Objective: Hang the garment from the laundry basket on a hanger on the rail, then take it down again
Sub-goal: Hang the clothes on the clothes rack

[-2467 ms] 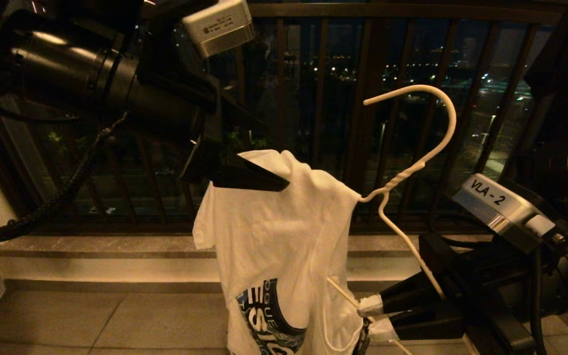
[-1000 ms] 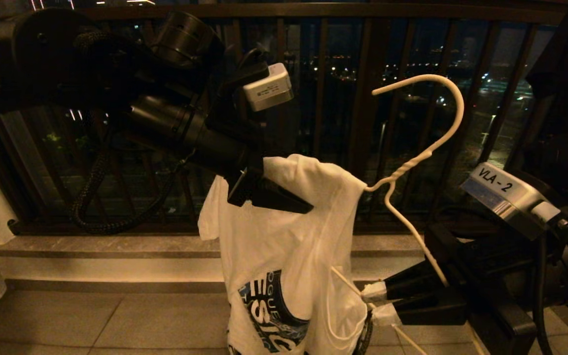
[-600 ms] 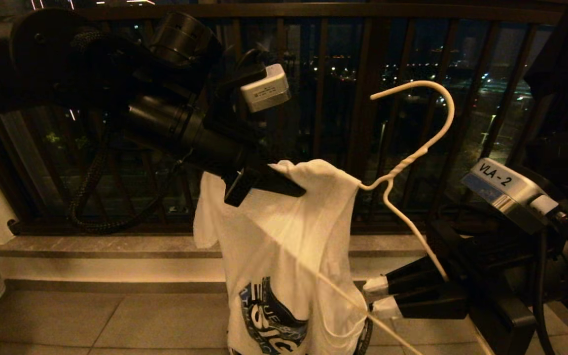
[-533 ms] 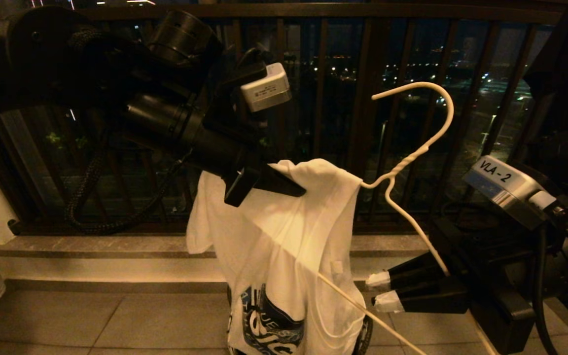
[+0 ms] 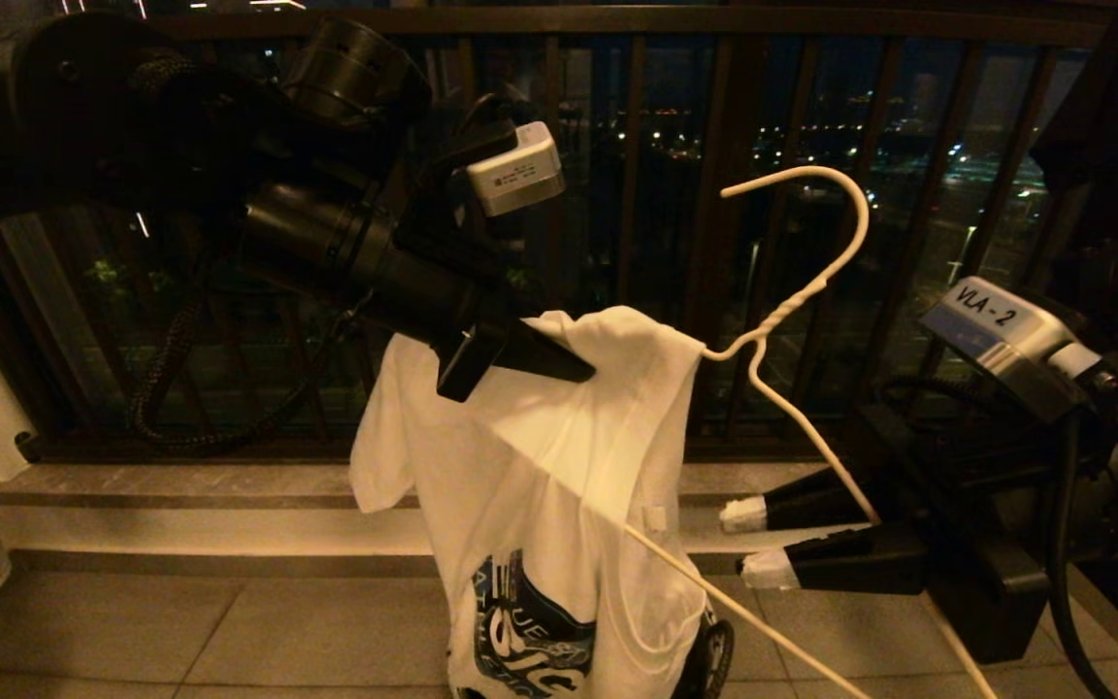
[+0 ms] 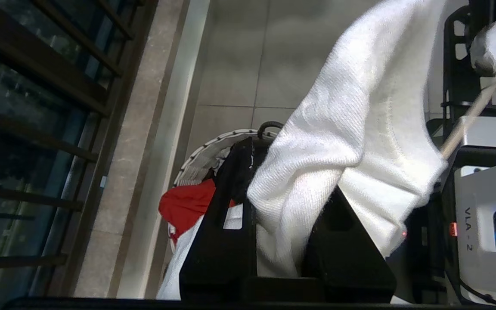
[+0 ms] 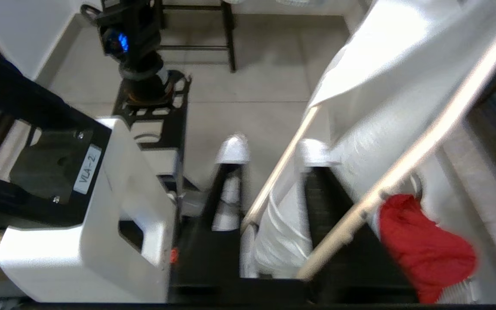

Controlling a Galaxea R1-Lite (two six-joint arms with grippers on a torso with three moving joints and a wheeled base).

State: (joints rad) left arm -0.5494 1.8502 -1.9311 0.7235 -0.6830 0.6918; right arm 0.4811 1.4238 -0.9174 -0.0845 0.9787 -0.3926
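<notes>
T-shirt [image 5: 540, 456]: white, draped over one arm of the hanger [image 5: 792, 301] in front of you, blue print low down; it hangs above the basket [image 6: 213, 148].
Left claw [image 5: 520, 354]: on your left, raised at shirt-shoulder height, clenched on a bunched fold of the shirt's top edge (the wrist view shows cloth wedged between the two black fingers [image 6: 218, 241]).
Hanger: tilted, hook up and leaning right, twisted neck just beside the shirt's collar; one wire arm runs down to the right, the bottom wire slants out from under the cloth.
Right claw [image 5: 748, 539]: on your right, low, released; its white-tipped fingers stand apart with the wire passing between them, and you can't tell whether either tip touches it.
Basket: on the tiled floor below, a red cloth [image 6: 187, 206] lying inside.
Railing [image 5: 637, 175]: dark bars behind everything.
</notes>
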